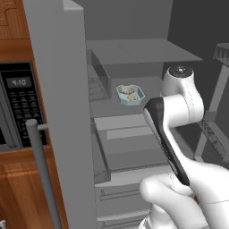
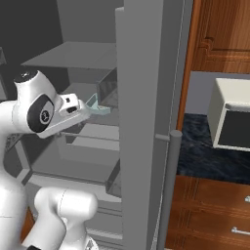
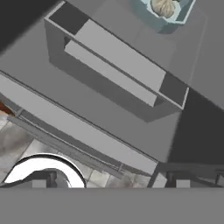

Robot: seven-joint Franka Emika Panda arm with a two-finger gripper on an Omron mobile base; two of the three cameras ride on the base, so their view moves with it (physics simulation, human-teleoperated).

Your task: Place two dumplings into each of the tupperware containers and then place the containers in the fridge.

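I have the tool point(image 2: 87, 113) standing with its jaws wide apart and nothing between them, held in front of the open fridge point(image 1: 134, 58) at about the height of its middle shelf point(image 1: 152, 85). In my right base view its tip sits just short of a tray point(image 2: 99, 108), whose pale-blue rim pokes out past it; I cannot tell whether they touch. From the left base view that tray point(image 1: 130, 95) rests flat on the middle shelf, toward its front, with two dumplings point(image 1: 129, 90) inside it, side by side. The arm point(image 1: 179, 107) hides the tool there. In the hand view the same tray point(image 3: 168, 15) sits at the top edge with a dumpling point(image 3: 164, 6) showing in it, and below it I look down on the clear drawers point(image 3: 118, 70) and the fridge's lower front. The fridge door point(image 1: 58, 112) stands swung open at the left of the left base view, its long bar handle point(image 1: 40, 170) facing me, with a microwave point(image 1: 18, 103) set in wooden cabinets beyond it. In the right base view the other door point(image 2: 146, 122) stands open too, with a dark counter point(image 2: 200, 146) to its right.
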